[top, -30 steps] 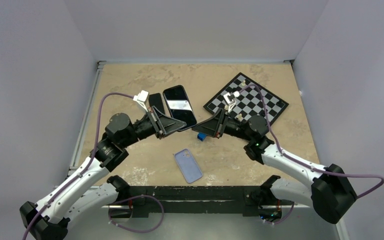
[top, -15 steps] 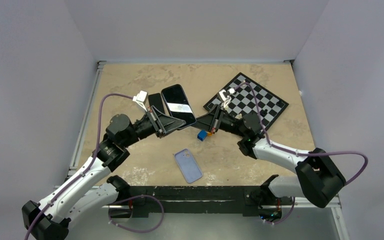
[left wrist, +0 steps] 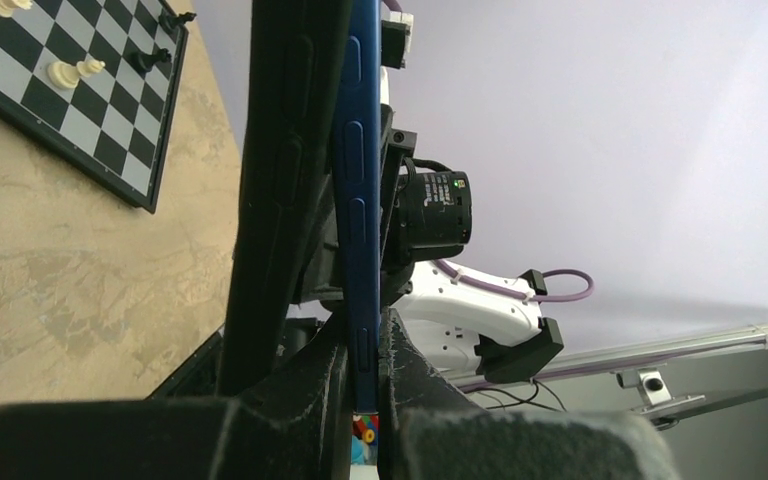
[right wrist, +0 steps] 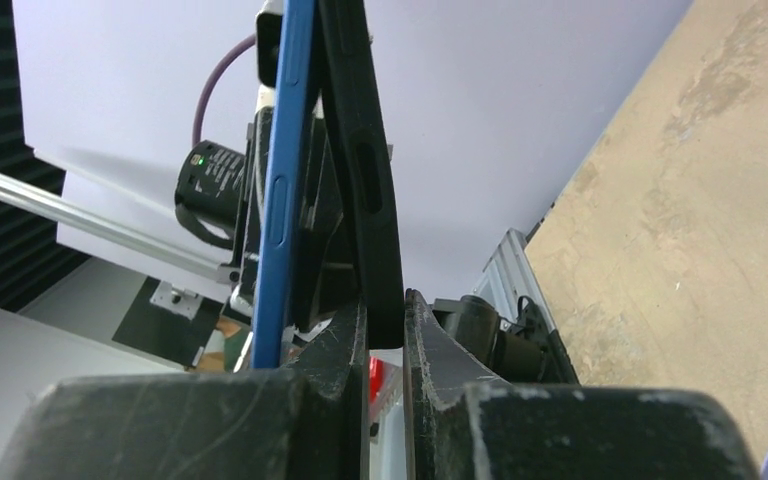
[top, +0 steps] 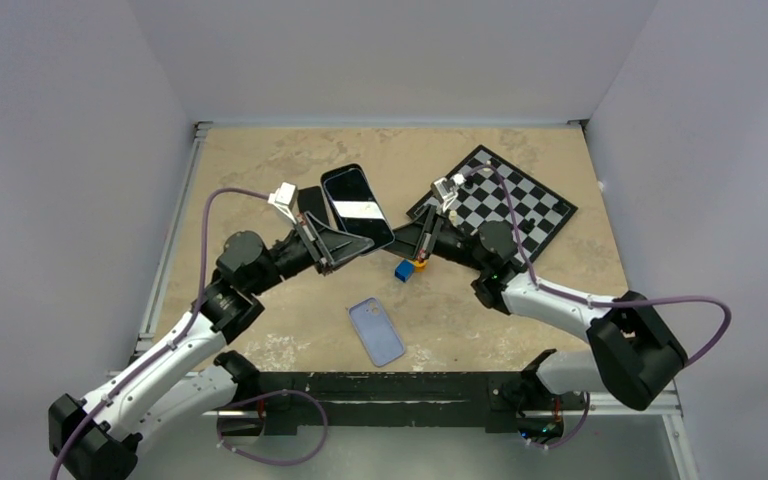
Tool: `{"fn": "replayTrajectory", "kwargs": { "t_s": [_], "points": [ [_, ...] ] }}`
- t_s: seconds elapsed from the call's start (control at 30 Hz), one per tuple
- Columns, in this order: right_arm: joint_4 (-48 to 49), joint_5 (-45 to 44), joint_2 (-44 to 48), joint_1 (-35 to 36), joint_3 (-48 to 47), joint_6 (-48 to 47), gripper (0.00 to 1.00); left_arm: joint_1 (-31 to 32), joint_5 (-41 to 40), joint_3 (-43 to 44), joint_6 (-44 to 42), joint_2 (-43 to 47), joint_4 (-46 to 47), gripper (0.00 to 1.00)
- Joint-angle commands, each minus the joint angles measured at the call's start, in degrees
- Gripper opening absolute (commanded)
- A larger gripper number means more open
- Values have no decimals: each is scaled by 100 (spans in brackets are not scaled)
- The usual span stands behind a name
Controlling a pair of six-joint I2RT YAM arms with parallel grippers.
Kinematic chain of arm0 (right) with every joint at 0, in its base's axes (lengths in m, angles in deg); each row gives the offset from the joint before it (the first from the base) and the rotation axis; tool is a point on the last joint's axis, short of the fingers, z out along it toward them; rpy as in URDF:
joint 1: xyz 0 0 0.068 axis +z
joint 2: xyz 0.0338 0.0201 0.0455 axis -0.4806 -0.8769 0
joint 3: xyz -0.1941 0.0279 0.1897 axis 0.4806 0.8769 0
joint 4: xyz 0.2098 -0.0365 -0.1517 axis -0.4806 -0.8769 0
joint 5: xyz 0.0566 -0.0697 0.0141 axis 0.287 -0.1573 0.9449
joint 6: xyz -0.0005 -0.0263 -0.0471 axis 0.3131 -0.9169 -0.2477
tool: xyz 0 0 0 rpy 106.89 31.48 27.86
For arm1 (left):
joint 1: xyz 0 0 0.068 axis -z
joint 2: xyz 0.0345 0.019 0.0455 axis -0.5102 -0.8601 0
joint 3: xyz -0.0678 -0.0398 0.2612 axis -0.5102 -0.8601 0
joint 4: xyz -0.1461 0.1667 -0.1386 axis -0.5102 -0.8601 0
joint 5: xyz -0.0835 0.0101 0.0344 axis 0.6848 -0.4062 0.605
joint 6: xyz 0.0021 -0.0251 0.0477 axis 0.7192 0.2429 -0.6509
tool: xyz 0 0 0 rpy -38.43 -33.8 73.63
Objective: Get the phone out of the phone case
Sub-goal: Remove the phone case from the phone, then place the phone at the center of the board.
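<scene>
Plain pale walls [top: 390, 50] enclose a tan, mottled table [top: 260, 160]. A metal rail [top: 172, 240] runs along its left edge.

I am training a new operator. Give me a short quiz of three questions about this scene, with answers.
1. True or false: a light-blue case lies flat on the table.
2. Fill in: the left fingers are shut on the ____.
3. What do the right fingers clamp? A the black case; B the light-blue case; C nothing.
Key: 1 true; 2 phone; 3 A.
</scene>
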Motion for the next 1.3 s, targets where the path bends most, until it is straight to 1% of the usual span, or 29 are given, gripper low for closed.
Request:
{"fn": "replayTrajectory", "kwargs": {
  "t_s": [0.0, 0.2, 0.27, 0.33, 0.37, 0.43, 0.5, 0.57, 0.67, 0.73, 0.8, 0.9, 1.0, 1.07, 1.13, 1.17, 1.23, 1.27],
  "points": [
    [305, -702, -93, -217, -384, 155, 0, 304, 787, -108, 134, -75, 330, 0],
    [292, -602, -67, -691, -269, 243, 0, 350, 809, -224, 8, -71, 151, 0],
    [84, -626, 42, -849, -194, 151, 0, 354, 753, -219, -136, -31, -40, 0],
    [-322, -683, 233, -1013, -102, -73, 0, 349, 711, -144, -409, -8, -299, 0],
    [-616, -742, 379, -1095, -64, -225, 0, 341, 654, -48, -648, -1, -556, 0],
    [-1415, -922, 749, -1204, -53, -768, 0, 291, 399, 269, -1324, 9, -1461, 0],
    [-2486, -1252, 1182, -1233, -146, -1395, 0, 154, 132, 559, -2221, -13, -2262, 0],
    [-3322, -1592, 1638, -1233, -214, -1956, 0, -148, 15, 760, -2916, -114, -2875, 0],
    [-4232, -2023, 2363, -1234, -216, -2522, 0, -758, -232, 1063, -3918, -350, -3625, 0],
    [-4693, -2164, 2719, -1233, -203, -2825, 0, -1110, -579, 1314, -4554, -624, -4042, 0],
    [-4952, -2135, 2946, -1238, -182, -3046, 0, -1428, -974, 1604, -5105, -966, -4425, 0],
    [-5213, -1635, 3115, -1226, -141, -3287, 0, -1784, -1753, 1889, -5573, -1639, -4603, 0],
    [-5359, -1222, 3252, -1180, 70, -3390, 0, -2315, -1590, 2168, -5755, -2391, -4559, 0],
    [-5485, -1008, 3343, -1069, 235, -3386, 0, -2825, -1502, 2285, -5853, -2835, -4472, 0],
    [-5607, -893, 3432, -834, 388, -3328, 0, -3395, -880, 2475, -5844, -3215, -4468, 0],
    [-5653, -906, 3506, -659, 465, -3266, 0, -3575, -566, 2515, -5873, -3385, -4338, 0],
    [-5622, -1066, 3615, -189, 644, -3103, 0, -3874, -234, 2735, -5909, -3881, -4323, 0],
    [-5488, -1112, 3655, 31, 769, -2936, 0, -3991, 191, 2898, -5888, -4204, -4360, 0]
  ]
}}
